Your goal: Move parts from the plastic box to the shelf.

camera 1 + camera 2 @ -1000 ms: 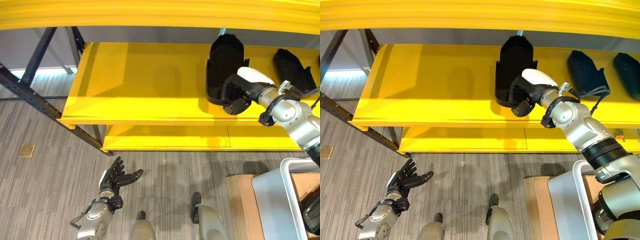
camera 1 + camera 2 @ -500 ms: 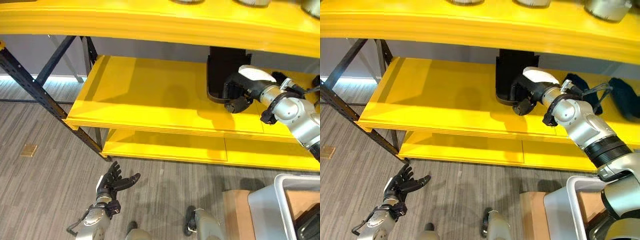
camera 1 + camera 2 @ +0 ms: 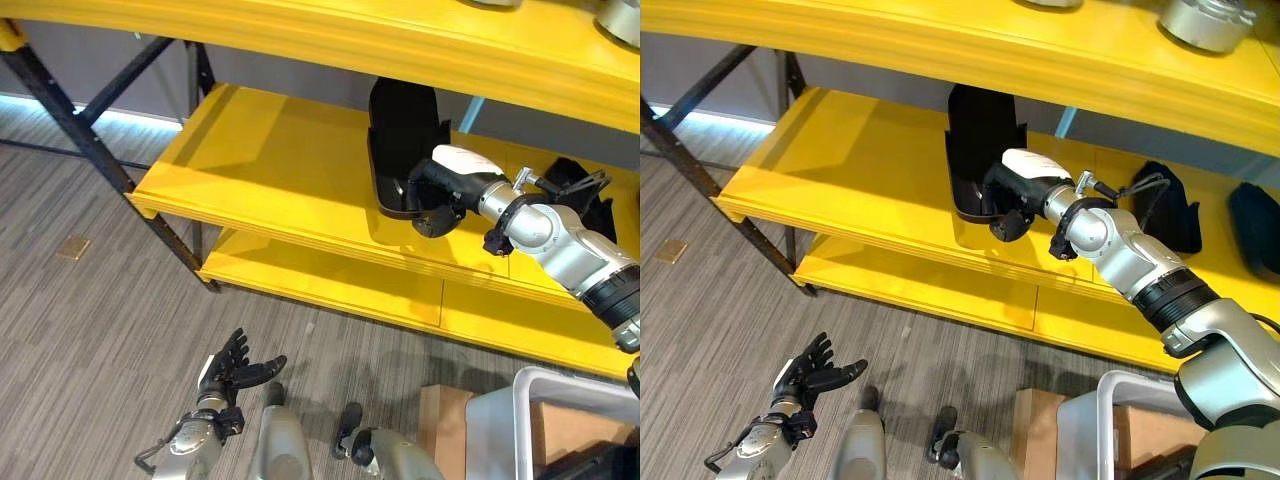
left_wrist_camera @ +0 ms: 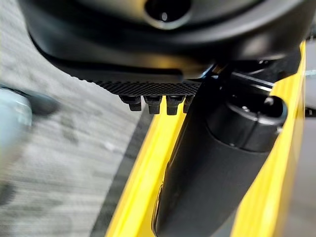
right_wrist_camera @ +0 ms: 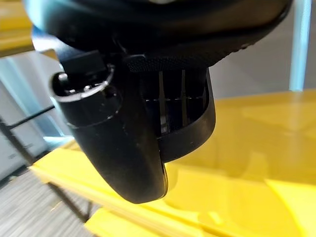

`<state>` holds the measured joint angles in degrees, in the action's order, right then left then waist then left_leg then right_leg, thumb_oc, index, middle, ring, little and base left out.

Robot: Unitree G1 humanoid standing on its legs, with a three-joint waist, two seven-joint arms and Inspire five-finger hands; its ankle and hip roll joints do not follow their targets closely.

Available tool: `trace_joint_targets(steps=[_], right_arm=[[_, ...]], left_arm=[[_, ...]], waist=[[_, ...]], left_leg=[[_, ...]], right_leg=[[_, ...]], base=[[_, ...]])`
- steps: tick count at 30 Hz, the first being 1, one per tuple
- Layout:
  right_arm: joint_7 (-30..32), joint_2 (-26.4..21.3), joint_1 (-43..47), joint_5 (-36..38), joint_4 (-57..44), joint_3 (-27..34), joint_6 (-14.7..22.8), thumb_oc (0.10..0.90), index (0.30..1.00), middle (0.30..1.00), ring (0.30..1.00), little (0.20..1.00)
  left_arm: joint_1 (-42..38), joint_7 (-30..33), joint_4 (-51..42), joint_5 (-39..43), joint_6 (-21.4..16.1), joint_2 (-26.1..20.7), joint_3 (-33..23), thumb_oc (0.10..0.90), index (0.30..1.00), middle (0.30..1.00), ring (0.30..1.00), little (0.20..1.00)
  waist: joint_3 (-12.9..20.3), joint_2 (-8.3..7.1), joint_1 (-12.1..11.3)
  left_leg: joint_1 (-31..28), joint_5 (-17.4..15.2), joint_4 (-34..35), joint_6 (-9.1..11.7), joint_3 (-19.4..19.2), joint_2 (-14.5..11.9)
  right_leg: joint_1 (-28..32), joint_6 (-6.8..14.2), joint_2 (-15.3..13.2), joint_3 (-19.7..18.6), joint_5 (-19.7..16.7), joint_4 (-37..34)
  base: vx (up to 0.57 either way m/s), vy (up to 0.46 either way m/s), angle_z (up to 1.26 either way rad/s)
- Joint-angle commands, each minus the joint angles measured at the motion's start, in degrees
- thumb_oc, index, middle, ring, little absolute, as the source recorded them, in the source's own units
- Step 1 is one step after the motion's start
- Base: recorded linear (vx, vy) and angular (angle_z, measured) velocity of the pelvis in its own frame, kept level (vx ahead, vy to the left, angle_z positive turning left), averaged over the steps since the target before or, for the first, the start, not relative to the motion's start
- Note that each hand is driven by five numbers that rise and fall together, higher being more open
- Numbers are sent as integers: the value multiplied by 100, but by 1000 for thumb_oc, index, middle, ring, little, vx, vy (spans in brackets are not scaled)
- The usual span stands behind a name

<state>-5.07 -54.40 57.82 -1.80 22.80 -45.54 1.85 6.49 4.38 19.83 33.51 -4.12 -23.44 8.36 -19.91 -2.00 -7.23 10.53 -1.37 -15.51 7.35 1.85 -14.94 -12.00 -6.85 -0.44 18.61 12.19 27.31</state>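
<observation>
Our right hand [image 3: 440,190] is curled around the near rim of a black part [image 3: 403,140], thumb on one side and fingers on the other. The part is held just above the yellow shelf [image 3: 270,170], so we judge it not yet set down.

To the right of that hand, two more black parts lie on the same shelf: one [image 3: 1165,205] close by and another [image 3: 1255,225] beyond it. That makes three parts on this level, counting the one we hold.

Below and to the right of the hand sits one grey plastic box [image 3: 1085,430]; we cannot tell what remains inside, so what is left of the job is unclear.

Our left hand [image 3: 235,365] hangs low over the floor, fingers spread and empty.
</observation>
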Motion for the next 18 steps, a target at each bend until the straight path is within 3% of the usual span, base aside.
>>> trace_joint_targets(steps=[1, 7, 18], right_arm=[[481, -135, 456, 79, -49, 881, 166, 400, 300, 300, 300, 300], [477, -153, 449, 14, -8, 894, 146, 400, 300, 300, 300, 300], [506, -169, 629, -106, 335, 743, 106, 400, 300, 300, 300, 300]], left_arm=[[-186, 36, -444, -50, -485, -318, -129, 900, 1000, 1000, 1000, 1000], [-246, 15, -425, -81, -506, -414, -82, 900, 1000, 1000, 1000, 1000], [-243, 23, -451, -30, -518, -467, -81, 900, 1000, 1000, 1000, 1000]], waist=[[549, -225, -49], [566, -225, -25], [528, -232, 18]], left_leg=[[341, -209, -662, -170, -218, 201], [398, -426, -771, -231, -352, 266], [563, -637, -957, -299, -397, 346]], right_leg=[[636, 1159, -1127, -813, -238, -705], [603, 1301, -1290, -865, -401, -894], [426, 1361, -1380, -894, -485, -891]], base=[[36, 92, -8], [40, 112, -16], [22, 38, -1]])
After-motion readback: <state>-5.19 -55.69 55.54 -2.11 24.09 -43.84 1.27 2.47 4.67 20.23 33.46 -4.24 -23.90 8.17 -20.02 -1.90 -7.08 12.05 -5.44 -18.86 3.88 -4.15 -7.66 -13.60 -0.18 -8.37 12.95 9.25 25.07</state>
